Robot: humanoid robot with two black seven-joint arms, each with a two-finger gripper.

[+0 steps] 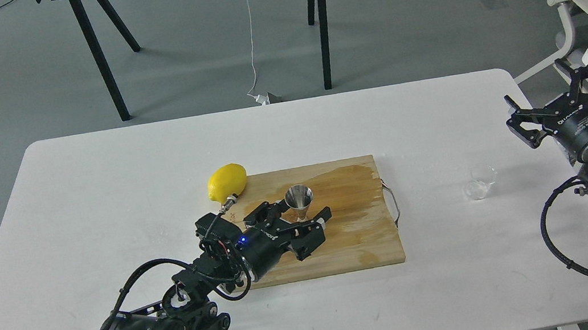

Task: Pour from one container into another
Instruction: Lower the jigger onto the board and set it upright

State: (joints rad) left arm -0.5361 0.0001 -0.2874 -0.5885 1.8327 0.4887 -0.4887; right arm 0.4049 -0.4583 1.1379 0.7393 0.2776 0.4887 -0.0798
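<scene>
Item 1, nearest: the left end effector (306,222), reaching over the wooden cutting board (363,247). Its fingers are spread about the lower cone of the steel jigger (299,201); whether they are pressed on it cannot be told, so no firm grip is recorded.

Item 2: the jigger itself, upright near the middle of the board, mouth upward. A darker, wet-looking stain is noted across the board's far and right parts.

Item 3: the clear glass cup (479,181), set on the bench (100,175) to the right of the board, well apart from the jigger, untouched. Its contents cannot be made out.

Item 4: the right end effector (560,96), held at the bench's right edge beyond the cup, fingers wide and empty.

Item 5: a lemon (227,181), touching the board's far left corner.

Item 6, farthest: black trestle legs (101,60) on the floor.

Risks judged: the narrow-waisted jigger could be tipped if it is nudged off-centre by the left fingers; the small smooth cup could slip or be knocked during pickup; the pour could miss the small mouth and wet the board.
</scene>
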